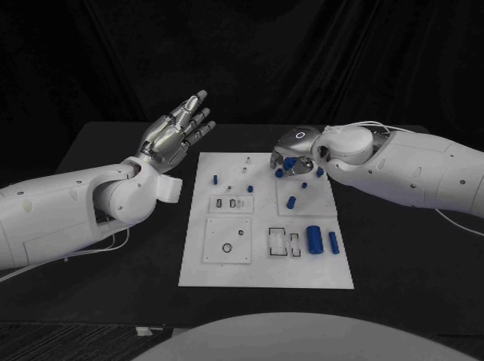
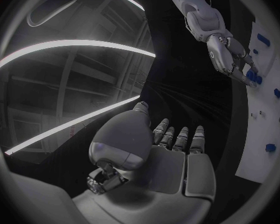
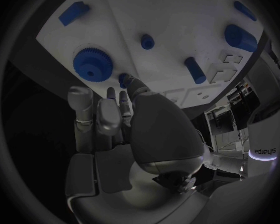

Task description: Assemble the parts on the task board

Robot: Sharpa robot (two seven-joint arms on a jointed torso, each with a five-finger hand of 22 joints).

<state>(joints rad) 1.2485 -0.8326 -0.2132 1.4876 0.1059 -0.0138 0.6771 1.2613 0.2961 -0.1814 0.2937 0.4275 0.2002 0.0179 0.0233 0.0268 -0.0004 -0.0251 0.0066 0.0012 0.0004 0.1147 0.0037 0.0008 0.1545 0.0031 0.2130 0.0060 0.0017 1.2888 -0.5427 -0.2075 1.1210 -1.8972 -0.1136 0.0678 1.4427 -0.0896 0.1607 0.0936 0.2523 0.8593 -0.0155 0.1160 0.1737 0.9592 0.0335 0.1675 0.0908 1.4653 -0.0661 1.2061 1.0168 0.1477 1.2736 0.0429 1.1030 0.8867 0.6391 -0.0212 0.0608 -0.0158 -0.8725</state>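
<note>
At the far right part of the flat white task board (image 1: 266, 263), beside a blue toothed gear (image 3: 93, 64), the right hand (image 1: 293, 160) reaches for a small blue part (image 3: 123, 78) for seating, while the left hand (image 1: 177, 129) hovers open and empty, clear of the work.

The task board (image 1: 266, 267) lies in the middle of the worktop (image 1: 415, 278). Two cylinders (image 1: 322, 240) lie on it at 4 o'clock, a small peg (image 1: 292, 201) near its centre, and another peg (image 1: 216, 179) at 10 o'clock.

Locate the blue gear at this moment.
The blue gear lies on the task board, close beyond the right hand fingertips, in the right wrist view.
</note>
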